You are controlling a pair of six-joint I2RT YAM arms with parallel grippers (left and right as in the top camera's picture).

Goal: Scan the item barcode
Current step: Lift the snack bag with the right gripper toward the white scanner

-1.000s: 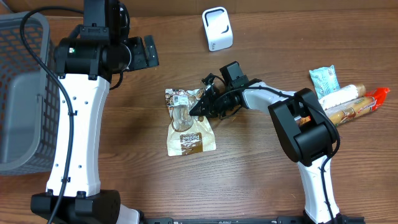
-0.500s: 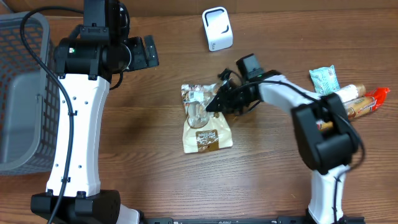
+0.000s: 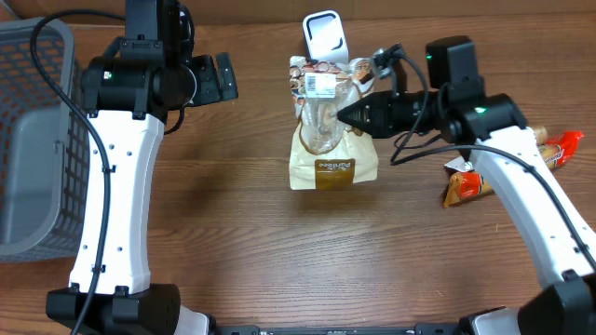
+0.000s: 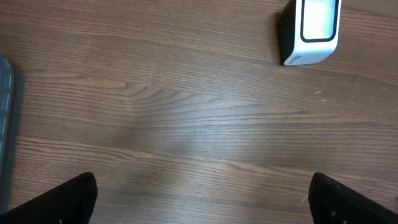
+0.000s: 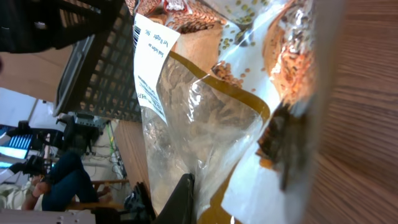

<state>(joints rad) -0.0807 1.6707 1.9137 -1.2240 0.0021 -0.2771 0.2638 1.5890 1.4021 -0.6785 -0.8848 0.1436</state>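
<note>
Plastic pouch (image 3: 321, 140) hangs pinched in the right pincer (image 3: 342, 113).

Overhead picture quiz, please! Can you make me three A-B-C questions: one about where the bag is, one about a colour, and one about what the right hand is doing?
1. Where is the bag?
A. Just in front of the white scanner
B. On the floor
C. On a chair

2. What colour is the basket?
A. Red
B. Grey
C. Yellow

3. What is the right hand doing?
A. Open and empty
B. Holding the scanner
C. Shut on the bag

Answers: 1 A, the bag's top edge sits right by the scanner. 2 B, the mesh walls at the table's left edge are grey. 3 C, its fingers pinch the bag's right side.
</note>
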